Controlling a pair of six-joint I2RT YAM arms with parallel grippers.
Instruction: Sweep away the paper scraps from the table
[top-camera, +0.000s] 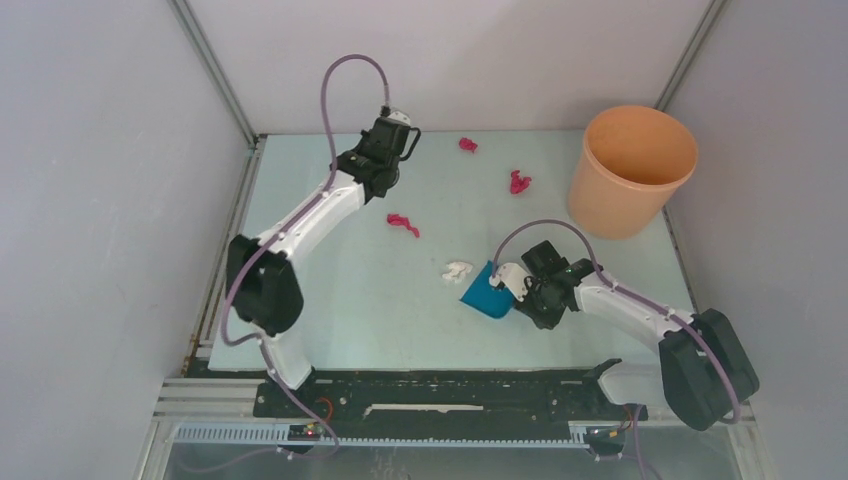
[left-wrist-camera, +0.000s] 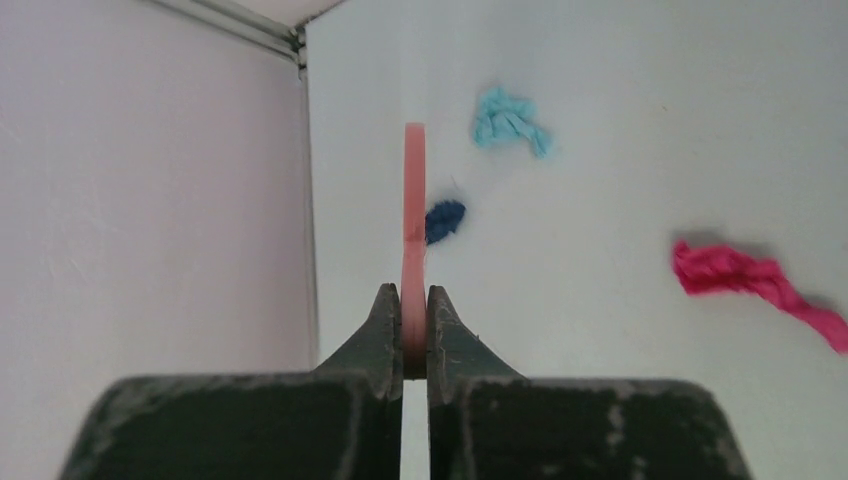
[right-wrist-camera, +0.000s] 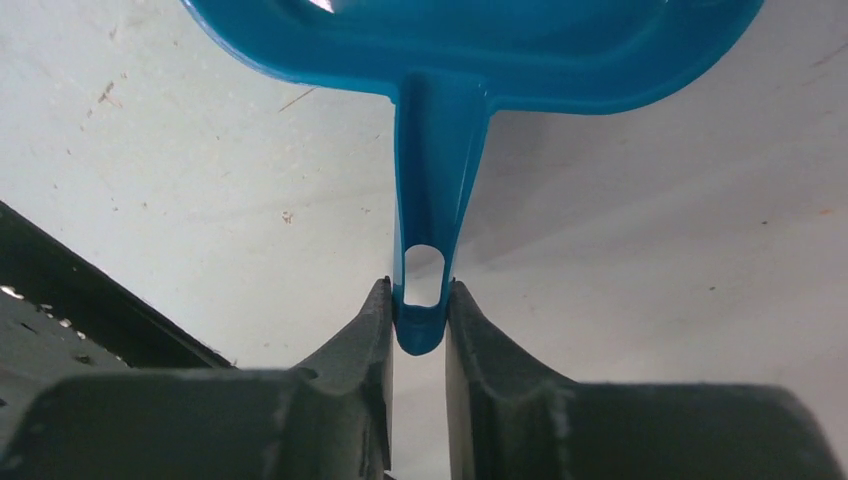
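Pink plastic fills my left gripper: its fingers are pinched tight on the brush, which from my wrist shows only as a thin strip seen edge-on, pointing out over the table. I hold it out near the far edge of the table, left of centre, because the outlying pieces lie there. A navy scrap sits just beside the brush's edge, a teal scrap a little beyond it, and a magenta scrap off to the side. My right gripper is closed on the tail end of the blue dustpan, gripped far back on the handle so the pan's body lies out ahead of my fingers. From above, the pan sits near the middle of the table with a white scrap just beside its open side. I judge I have put it there as the catcher, mouth turned toward the litter. A second magenta wad and a far magenta wad lie further back, well apart from both tools. The orange bucket stands at the far right, presumably where the load will go. Every scrap I can see lies on the table, so I reckon the sweeping has hardly begun. Whether anything is inside the pan I cannot tell.
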